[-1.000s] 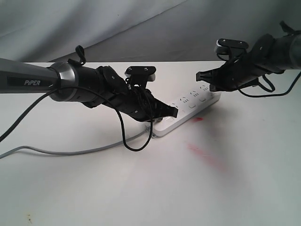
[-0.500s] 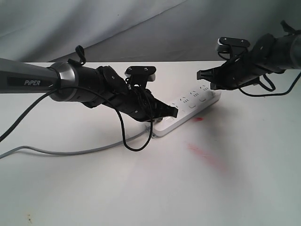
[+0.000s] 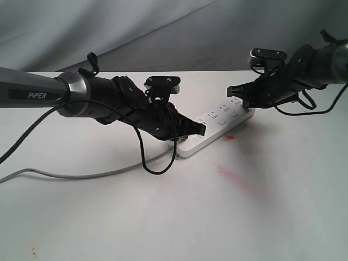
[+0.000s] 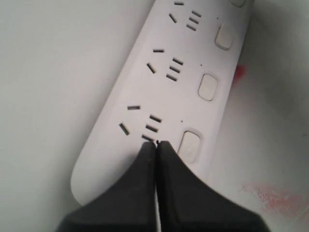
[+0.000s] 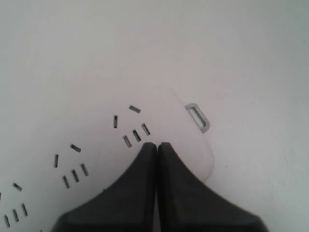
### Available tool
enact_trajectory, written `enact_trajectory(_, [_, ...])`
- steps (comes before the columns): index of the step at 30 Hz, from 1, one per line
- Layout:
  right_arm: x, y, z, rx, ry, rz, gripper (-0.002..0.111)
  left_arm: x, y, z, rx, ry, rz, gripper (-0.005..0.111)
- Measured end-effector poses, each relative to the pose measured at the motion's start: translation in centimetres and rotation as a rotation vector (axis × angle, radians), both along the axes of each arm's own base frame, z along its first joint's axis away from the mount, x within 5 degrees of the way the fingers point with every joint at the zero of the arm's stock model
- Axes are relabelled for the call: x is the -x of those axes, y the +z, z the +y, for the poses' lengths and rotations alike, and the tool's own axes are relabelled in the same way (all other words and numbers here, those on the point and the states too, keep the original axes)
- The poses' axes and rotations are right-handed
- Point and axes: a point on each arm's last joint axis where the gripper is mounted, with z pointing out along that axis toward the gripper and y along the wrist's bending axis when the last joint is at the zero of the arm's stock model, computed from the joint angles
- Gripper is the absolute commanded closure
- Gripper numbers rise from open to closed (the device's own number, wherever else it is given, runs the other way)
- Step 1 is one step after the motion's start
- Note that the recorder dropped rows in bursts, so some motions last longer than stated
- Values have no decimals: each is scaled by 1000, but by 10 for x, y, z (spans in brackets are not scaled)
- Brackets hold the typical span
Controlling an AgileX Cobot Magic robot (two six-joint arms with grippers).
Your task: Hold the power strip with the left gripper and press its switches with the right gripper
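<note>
1 power strip [image 3: 217, 128] | left gripper [image 3: 202, 129] over near end | right gripper [image 3: 229, 89] far end

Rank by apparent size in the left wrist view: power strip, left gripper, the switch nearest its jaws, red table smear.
1. power strip
2. left gripper, enlarged by nearness to the camera
3. red smear and nearest switch: smear's faint edges leave this unsure

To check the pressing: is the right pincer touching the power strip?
Cannot tell: right wrist view shows the right pincer over the power strip, contact hidden.

Silver-grey "PiPER" tube [image 3: 32, 93], black left gripper [image 3: 202, 129], black right gripper [image 3: 230, 89]
</note>
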Motion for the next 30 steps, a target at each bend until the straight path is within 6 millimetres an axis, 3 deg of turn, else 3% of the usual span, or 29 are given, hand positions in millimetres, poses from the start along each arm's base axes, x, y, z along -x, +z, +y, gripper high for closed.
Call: enact_trajectory(30, [6,-11,-3,19,-29,-42,108,0,0,0,0,0,0,107])
